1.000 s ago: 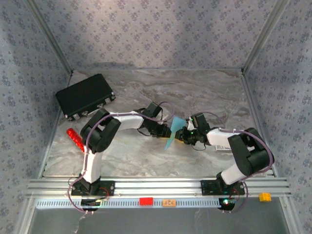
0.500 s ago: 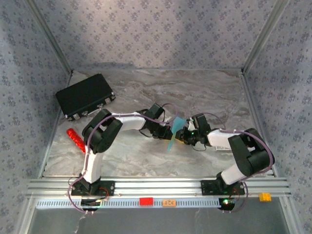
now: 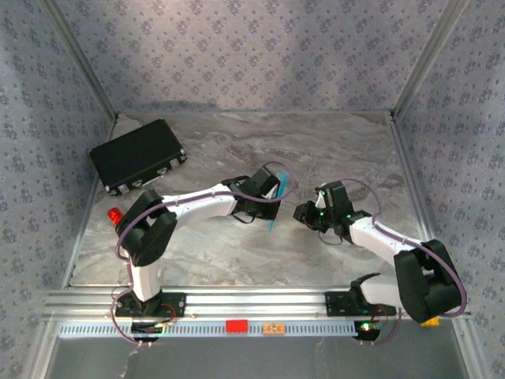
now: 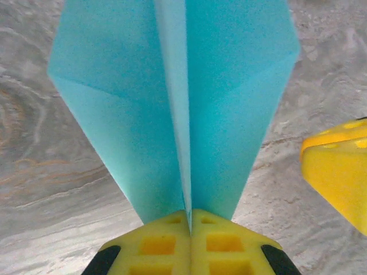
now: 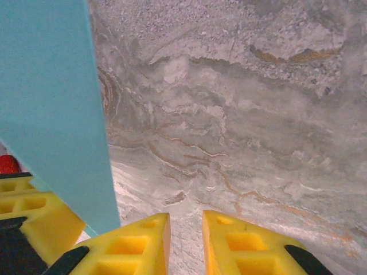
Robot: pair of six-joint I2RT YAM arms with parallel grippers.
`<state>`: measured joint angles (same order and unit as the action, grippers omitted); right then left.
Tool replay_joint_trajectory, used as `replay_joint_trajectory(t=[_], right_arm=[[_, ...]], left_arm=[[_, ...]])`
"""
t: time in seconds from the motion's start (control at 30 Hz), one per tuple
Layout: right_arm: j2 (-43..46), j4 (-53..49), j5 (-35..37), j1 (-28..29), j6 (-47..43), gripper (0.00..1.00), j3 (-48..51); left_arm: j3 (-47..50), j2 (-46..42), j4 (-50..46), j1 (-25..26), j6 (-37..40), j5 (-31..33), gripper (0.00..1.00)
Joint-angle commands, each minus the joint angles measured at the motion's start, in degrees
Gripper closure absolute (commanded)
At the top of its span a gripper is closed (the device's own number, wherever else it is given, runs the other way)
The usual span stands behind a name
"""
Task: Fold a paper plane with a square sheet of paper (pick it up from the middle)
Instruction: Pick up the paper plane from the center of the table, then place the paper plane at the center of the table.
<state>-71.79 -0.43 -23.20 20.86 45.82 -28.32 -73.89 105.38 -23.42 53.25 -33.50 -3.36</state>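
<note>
While left pincer (image 4: 190, 216) clamps paper plane (image 4: 172, 103) at centre crease, we see right pincer (image 5: 186, 223) parted, empty, just beside it; we judge wing fold done, needing no right regrasp.

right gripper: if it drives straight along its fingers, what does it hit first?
Probably the bare marble tabletop; nothing else lies ahead of the right gripper in its wrist view. The paper plane sits just beside that line, and depth is unclear, so a brush is possible.

slim cyan paper plane (image 4: 223, 114), centre-creased
</note>
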Motion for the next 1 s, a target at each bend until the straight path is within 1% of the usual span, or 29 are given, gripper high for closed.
replay_joint_trajectory(t=[0.0, 0.17, 0.4, 0.83, 0.97], right_arm=[[0.6, -2.7, 1.5, 0.0, -0.3, 0.77, 0.1], [0.6, -2.0, 1.4, 0.4, -0.1, 0.77, -0.2], [0.6, -0.9, 1.6, 1.4, 0.0, 0.76, -0.2], [-0.2, -0.5, 1.7, 1.7, 0.1, 0.76, 0.6], [-1.1, -0.1, 1.4, 1.7, 0.0, 0.76, 0.1]], left_arm=[[-2.1, 0.4, -8.5, 0.5, -2.0, 10.0, 1.0], [-0.6, -0.8, -9.5, 0.7, -3.7, 11.7, 1.0], [1.9, -0.8, -8.8, 0.6, -6.2, 10.8, 1.0], [0.1, 2.0, -12.3, 0.3, -8.1, 11.1, 1.0], [-0.4, 2.8, -12.6, 0.3, -8.1, 10.9, 0.97]])
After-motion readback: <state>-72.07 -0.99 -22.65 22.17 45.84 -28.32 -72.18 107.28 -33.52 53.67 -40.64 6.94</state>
